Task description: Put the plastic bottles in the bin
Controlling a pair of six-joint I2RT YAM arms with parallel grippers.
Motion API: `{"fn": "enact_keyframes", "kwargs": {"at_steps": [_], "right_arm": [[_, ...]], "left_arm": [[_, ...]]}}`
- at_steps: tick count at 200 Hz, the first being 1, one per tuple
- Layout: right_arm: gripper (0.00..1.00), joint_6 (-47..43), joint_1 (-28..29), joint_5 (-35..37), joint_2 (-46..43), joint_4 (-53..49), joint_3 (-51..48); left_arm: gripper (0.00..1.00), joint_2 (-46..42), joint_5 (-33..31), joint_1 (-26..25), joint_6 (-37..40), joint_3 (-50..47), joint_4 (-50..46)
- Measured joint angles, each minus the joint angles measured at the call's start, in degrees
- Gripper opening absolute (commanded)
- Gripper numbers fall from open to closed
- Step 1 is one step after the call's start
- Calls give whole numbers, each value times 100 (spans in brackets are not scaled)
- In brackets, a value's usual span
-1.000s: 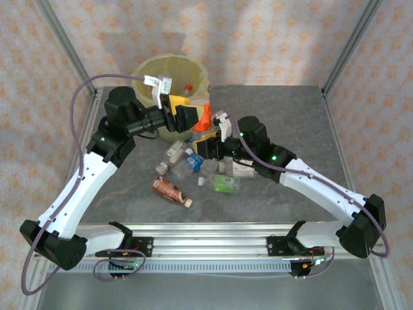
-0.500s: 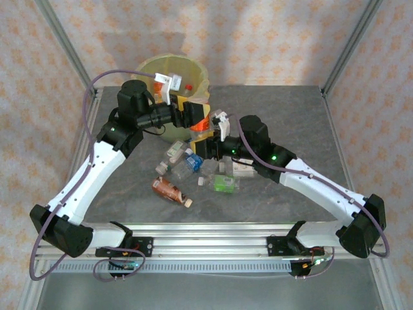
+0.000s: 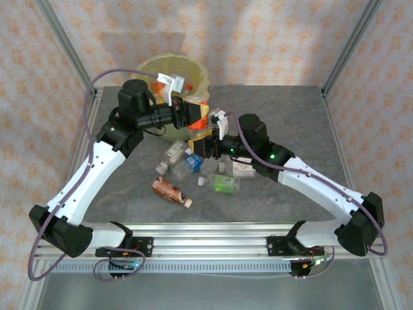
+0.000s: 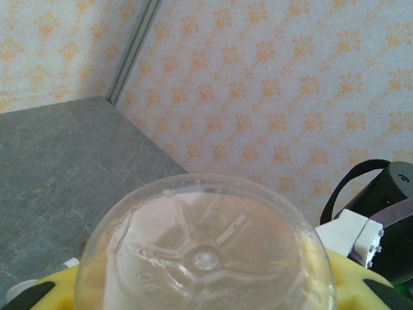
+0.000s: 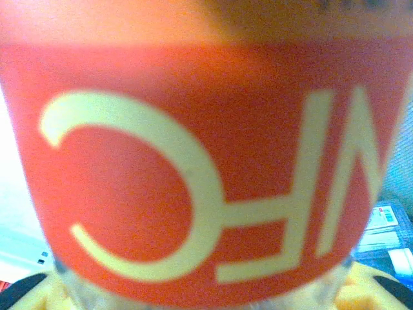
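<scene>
Straddling orange bottle (image 5: pixel 193 161), left tool (image 3: pixel 195 118) crowds bin (image 3: pixel 143 70) rim.

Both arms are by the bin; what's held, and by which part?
The orange-labelled bottle: the right gripper straddles its clear end below the label, the left gripper its labelled middle. Which one actually grips cannot be told.

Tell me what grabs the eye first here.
The left gripper and right gripper meet at one orange-labelled bottle beside the bin, at the back left of the table. Its label, with pale letters, looms in the right wrist view, and its clear base in the left wrist view. More loose bottles lie clustered mid-table.
</scene>
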Motion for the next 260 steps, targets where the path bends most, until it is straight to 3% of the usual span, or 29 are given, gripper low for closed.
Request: {"fn": "enact_keyframes", "kwargs": {"at_steps": [23, 32, 100, 142, 179, 221, 260], "right_arm": [[92, 11, 0, 136, 0, -33, 0], [100, -17, -2, 232, -4, -59, 0], [99, -44, 0, 1014, -376, -490, -2], [99, 50, 0, 1532, -774, -739, -48], [99, 144, 0, 1853, -859, -960, -61], [99, 262, 0, 2291, -946, -1161, -120], [99, 393, 0, 2710, -1113, -1266, -164]], "left_arm": [[36, 0, -83, 0, 2, 9, -28], [36, 0, -142, 0, 26, 42, -70], [37, -7, -1506, -2, 656, 605, -343], [37, 149, -2964, 0, 1228, 1150, -227], [37, 898, -4284, 61, 1499, 1816, 11], [37, 1961, -4881, 420, 1449, 2597, 85], [37, 2870, -5064, 691, 1320, 3279, 74]]}}
